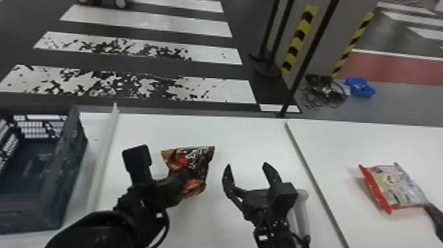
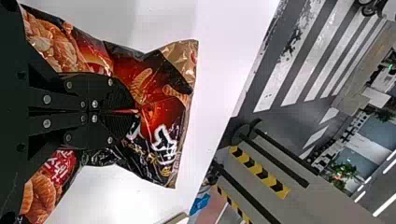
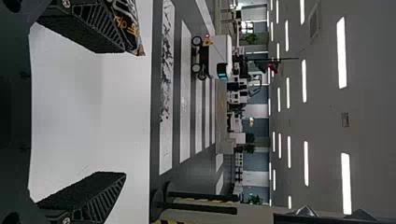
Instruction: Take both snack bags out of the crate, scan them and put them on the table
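In the head view my left gripper (image 1: 176, 184) is over the white table, shut on a dark snack bag (image 1: 194, 165) with red and orange print. The left wrist view has the gripper (image 2: 126, 111) pinching the middle of that snack bag (image 2: 161, 116), its foil creased around the closed fingers. To the bag's right, my right gripper (image 1: 249, 168) stands open and apart from it; in the right wrist view the gripper (image 3: 114, 112) has nothing between its fingers. A second snack bag (image 1: 395, 188), silver with red edges, lies at the table's right. The dark crate (image 1: 72, 158) stands at the left.
A pale raised strip (image 1: 103, 155) runs along the white table (image 1: 148, 128) between crate and left arm. A thin grey seam (image 1: 306, 158) separates the right table part. Some dark object (image 1: 434, 216) touches the silver bag's lower right corner. Posts and a pillar stand beyond.
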Robot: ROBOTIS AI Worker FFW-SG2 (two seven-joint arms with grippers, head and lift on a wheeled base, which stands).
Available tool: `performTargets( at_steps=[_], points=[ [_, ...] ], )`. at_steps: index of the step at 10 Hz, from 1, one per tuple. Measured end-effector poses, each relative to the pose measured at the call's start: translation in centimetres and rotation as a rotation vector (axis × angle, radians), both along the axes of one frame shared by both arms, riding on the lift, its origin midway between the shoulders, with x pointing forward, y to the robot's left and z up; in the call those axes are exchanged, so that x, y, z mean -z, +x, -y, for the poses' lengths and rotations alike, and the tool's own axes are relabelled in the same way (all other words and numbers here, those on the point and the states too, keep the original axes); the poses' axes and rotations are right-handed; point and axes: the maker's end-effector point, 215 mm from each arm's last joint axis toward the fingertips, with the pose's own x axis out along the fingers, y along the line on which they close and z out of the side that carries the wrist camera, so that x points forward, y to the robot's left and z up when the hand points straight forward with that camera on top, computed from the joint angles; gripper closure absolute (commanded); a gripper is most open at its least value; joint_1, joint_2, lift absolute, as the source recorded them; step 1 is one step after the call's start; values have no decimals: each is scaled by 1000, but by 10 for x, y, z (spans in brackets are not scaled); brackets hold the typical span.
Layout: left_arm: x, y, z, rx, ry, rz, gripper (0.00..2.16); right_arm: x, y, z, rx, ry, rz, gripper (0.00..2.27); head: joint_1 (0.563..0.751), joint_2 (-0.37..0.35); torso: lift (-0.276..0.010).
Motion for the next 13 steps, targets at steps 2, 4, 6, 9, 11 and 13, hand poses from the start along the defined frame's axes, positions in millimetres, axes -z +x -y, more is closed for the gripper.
performTargets(
  at_steps=[2,4,6,9,11,13],
  points=[
    [7,-5,11,18,4,-5,451,0,0,0,1,4,1,46,695,-240,-91],
    [2,-4,16,31,-6,8,-2,0,0,0,2,7,0,46,695,-248,-91],
    [-13,-1,18,28,-14,36,29,0,0,1,3,9,0,46,695,-248,-91],
    [-72,1,16,8,-37,146,33,0,0,2,5,13,0,46,695,-249,-91],
    [-112,4,1,-12,9,248,33,0,0,7,15,12,-1,46,695,-238,-91],
    [-131,9,-22,-38,6,290,39,5,0,11,21,10,-17,43,695,-221,-91]
  ],
)
